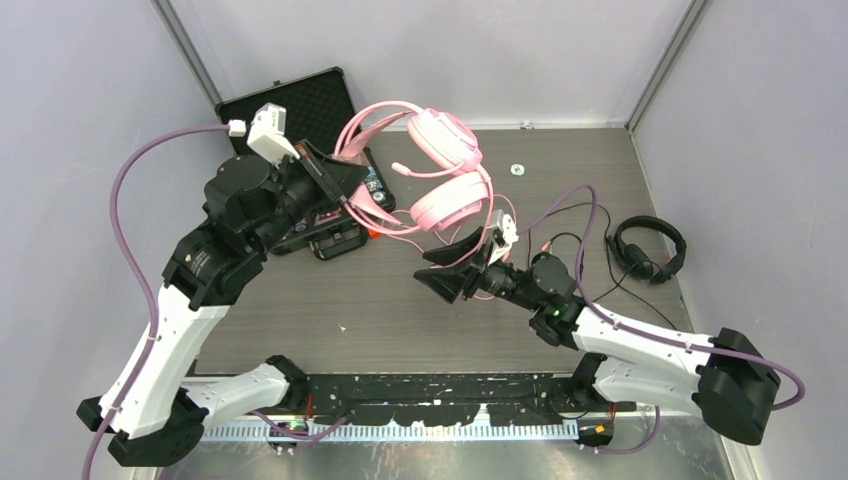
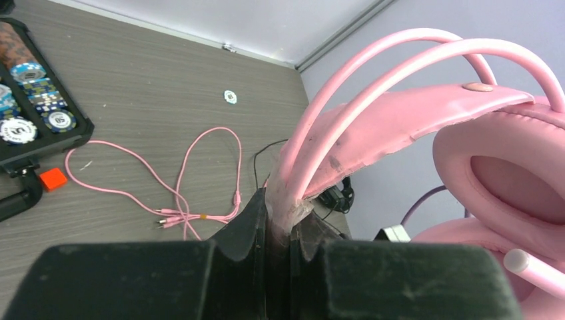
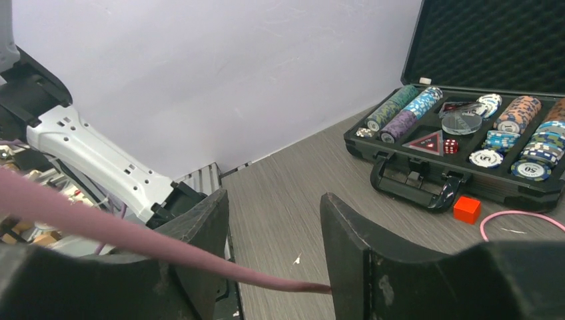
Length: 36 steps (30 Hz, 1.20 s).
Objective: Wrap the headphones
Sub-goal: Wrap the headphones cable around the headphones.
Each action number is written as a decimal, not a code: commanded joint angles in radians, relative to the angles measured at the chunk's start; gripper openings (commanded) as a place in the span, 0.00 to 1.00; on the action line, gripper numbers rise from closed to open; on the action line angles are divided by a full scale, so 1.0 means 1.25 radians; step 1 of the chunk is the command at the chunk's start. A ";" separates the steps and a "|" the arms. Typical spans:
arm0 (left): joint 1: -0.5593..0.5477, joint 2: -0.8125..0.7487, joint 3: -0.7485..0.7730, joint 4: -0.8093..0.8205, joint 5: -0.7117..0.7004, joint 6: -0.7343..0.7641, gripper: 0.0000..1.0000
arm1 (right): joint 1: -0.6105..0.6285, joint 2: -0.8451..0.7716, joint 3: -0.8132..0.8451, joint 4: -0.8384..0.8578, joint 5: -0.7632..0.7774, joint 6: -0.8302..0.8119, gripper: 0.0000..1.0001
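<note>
L tool [image 2: 280,230] is clamped tight on the padded band of the glossy pink over-ear headset [image 1: 445,170], beside the open black chip case [image 1: 300,110]. R tool [image 3: 273,207] gapes wide, pink cable [image 3: 133,230] crossing btwn its jaws. Small matte black headset [image 1: 648,248] lies on the grey wood-grain counter [image 1: 400,310], far R.

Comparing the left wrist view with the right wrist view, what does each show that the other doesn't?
Left wrist only: the glossy pink over-ear headphones, headband clamped in the left fingers, and a lone round white-and-teal chip on the table. Right wrist only: the right fingers standing open and a white robot arm segment. Both: the open black case of poker chips, the small orange cube and the thin pink cable.
</note>
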State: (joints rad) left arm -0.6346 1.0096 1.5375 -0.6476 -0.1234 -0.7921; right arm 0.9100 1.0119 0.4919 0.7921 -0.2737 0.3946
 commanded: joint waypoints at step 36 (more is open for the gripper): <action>0.002 -0.002 0.002 -0.134 0.636 0.213 0.00 | -0.087 -0.111 0.013 -0.133 0.093 -0.192 0.01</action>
State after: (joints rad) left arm -0.6327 0.9985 1.5063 -0.7940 0.4511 -0.6239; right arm 0.8539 0.8639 0.4248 0.6636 -0.1207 0.1661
